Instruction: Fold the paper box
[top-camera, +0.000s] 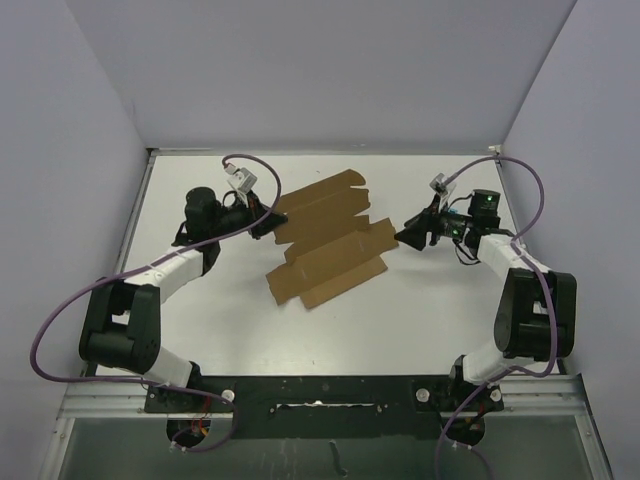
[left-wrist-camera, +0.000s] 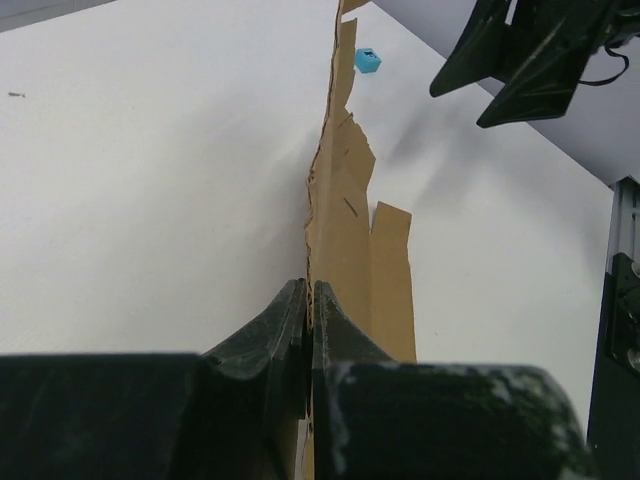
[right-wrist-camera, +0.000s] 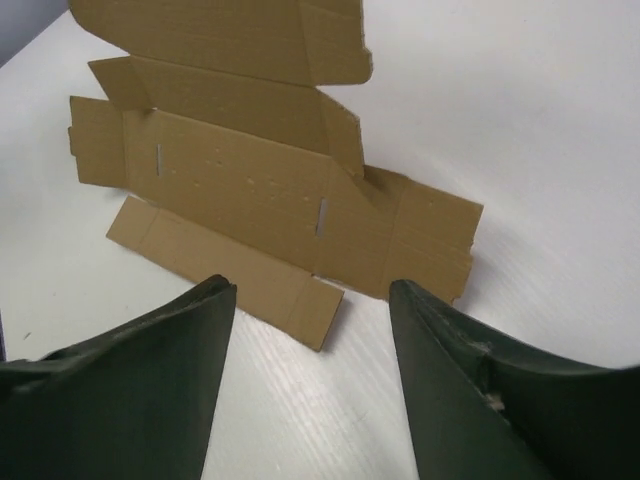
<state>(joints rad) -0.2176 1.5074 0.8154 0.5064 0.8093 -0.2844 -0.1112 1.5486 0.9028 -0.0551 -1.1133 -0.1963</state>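
Overhead, the flat brown die-cut cardboard paper box (top-camera: 325, 240) is held up unfolded above mid-table (top-camera: 420, 315), nearer the far edge. Left wrist view: the left tool (left-wrist-camera: 308, 295) pinches its edge. Right wrist view: the right tool (right-wrist-camera: 312, 290) hangs spread, facing the flaps. Folding looks barely begun; next, a side flap probably needs raising along its crease

The paper box (top-camera: 325, 240) is spread above the table (top-camera: 400, 320) between the left gripper (top-camera: 270, 227), at its edge, and the right gripper (top-camera: 405, 238).
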